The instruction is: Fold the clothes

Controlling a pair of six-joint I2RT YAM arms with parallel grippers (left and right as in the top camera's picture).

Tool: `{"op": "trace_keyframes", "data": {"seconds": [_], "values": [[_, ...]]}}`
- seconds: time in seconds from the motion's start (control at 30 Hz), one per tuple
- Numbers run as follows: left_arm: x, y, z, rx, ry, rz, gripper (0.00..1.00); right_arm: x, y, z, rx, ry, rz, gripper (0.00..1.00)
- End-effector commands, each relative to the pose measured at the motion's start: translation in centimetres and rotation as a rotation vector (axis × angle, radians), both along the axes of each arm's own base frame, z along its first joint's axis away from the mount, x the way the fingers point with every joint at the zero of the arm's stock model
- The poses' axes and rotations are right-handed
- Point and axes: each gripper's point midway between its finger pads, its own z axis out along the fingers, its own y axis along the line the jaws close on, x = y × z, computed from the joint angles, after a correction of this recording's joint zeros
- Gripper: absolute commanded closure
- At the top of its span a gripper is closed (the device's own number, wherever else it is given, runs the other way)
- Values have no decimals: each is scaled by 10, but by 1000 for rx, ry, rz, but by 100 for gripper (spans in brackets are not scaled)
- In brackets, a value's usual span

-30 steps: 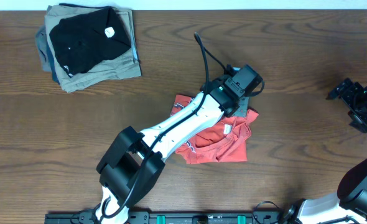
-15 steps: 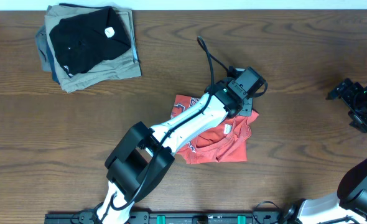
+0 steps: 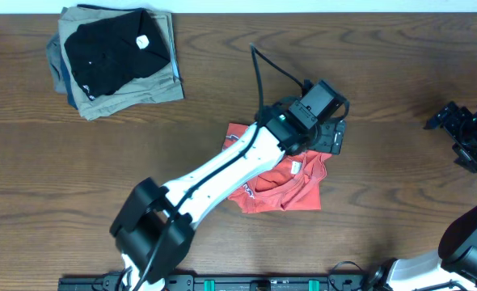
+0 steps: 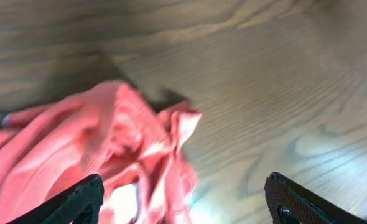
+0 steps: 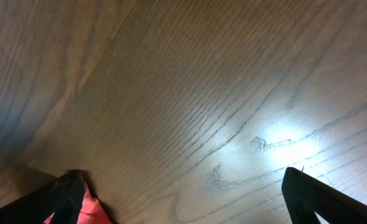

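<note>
The clothes, a red-orange T-shirt (image 3: 280, 179), lie crumpled at the table's middle, a small white tag (image 3: 294, 167) showing on top. My left gripper (image 3: 332, 136) hovers over the shirt's upper right corner. In the left wrist view its jaws stand wide apart: the gripper (image 4: 183, 186) is open over a bunched fold of the shirt (image 4: 96, 149), and neither of the fingers (image 4: 78, 199) pinches the cloth. My right gripper (image 3: 465, 133) rests at the far right edge, away from the shirt. In its wrist view it (image 5: 180, 180) is open over bare wood, a scrap of the shirt (image 5: 89, 211) at the lower left.
A stack of folded garments (image 3: 117, 61), black on top of khaki and blue, sits at the back left corner. My left arm (image 3: 214, 174) stretches from the front edge across the shirt's left half. Bare wood lies between the shirt and the right gripper.
My left gripper has gone from shut to open, letting go of the shirt's upper right corner. The left arm has straightened and its wrist has turned a little. The right arm has not moved.
</note>
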Motion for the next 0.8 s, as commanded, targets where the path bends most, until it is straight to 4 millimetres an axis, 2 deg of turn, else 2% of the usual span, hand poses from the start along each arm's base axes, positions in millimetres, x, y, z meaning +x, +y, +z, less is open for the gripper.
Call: {"op": "trace_keyframes", "data": {"seconds": [0.0, 0.1, 0.23, 0.37, 0.53, 0.67, 0.7, 0.77], "values": [[2, 26, -27, 155, 11, 27, 16, 0, -5, 9, -23, -20, -8, 1], [-1, 48, -51, 273, 51, 50, 16, 0, -5, 9, -23, -20, -8, 1], [-6, 58, -76, 330, 125, 73, 16, 0, -5, 9, -23, -20, -8, 1], [-11, 44, -88, 280, 173, 42, 16, 0, -5, 9, -23, -20, -8, 1], [-3, 30, -86, 222, 148, 35, 18, 0, -5, 9, -23, -20, -8, 1], [2, 22, -83, 185, 128, 36, 38, 0, -5, 9, -23, -20, -8, 1], [4, 21, -84, 180, 126, 39, 48, 0, -5, 9, -23, -20, -8, 1], [5, 19, -84, 172, 122, 45, 59, 0, -5, 9, -23, -20, -8, 1]]}}
